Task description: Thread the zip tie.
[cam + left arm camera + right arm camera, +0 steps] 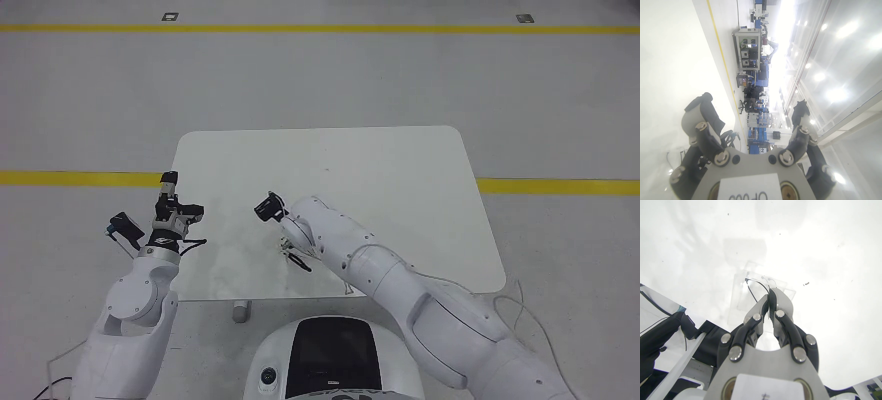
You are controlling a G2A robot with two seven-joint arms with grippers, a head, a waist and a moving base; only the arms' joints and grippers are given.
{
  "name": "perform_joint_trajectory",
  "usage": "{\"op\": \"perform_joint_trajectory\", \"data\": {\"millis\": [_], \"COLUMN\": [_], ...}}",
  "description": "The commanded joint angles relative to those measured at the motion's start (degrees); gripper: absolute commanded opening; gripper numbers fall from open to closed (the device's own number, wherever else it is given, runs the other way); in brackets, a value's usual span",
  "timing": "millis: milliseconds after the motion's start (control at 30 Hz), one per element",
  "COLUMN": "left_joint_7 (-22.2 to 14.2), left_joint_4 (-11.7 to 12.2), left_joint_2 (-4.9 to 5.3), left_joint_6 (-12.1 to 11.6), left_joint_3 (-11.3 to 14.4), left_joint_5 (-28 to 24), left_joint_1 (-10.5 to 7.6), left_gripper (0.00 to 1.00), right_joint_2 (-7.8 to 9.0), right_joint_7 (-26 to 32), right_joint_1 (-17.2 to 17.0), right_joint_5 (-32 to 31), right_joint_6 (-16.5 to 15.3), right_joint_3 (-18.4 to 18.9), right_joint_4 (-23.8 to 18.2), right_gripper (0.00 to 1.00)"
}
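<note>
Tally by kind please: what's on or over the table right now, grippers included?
Grippers: 2, left gripper open, right gripper shut on the tie
Black zip tie: 1
Clear plate: 1
Table: 1
Total: 5
Pale marks on the plate are too faint to count.

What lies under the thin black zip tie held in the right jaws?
Under the thin black zip tie lies a clear rectangular plastic piece on the white table. The right jaws cover the tie's gripped part.
</note>
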Motion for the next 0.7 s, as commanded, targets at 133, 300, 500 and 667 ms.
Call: {"op": "perform_joint_trajectory", "data": {"millis": [133,300,500,667], "left_joint_7": [0.0,0.0,0.0,0.0], "left_joint_4": [0.0,0.0,0.0,0.0], "left_joint_2": [0.0,0.0,0.0,0.0], "left_joint_6": [0.0,0.0,0.0,0.0], "left_joint_3": [0.0,0.0,0.0,0.0], "left_joint_5": [0.0,0.0,0.0,0.0], "left_joint_1": [0.0,0.0,0.0,0.0], "left_gripper": [1.0,1.0,1.0,1.0], "right_joint_2": [2.08,3.92,6.06,7.45], "right_joint_7": [1.33,1.6,1.13,-0.67], "right_joint_1": [-2.56,-5.0,-8.45,-11.23], "right_joint_5": [-2.3,-3.63,-4.24,-3.17], "right_joint_6": [-0.02,-1.07,-3.25,-5.01], "right_joint_3": [2.31,4.99,8.78,12.12], "right_joint_4": [-5.58,-10.59,-16.54,-20.6], "right_gripper": [0.0,0.0,0.0,0.0]}}
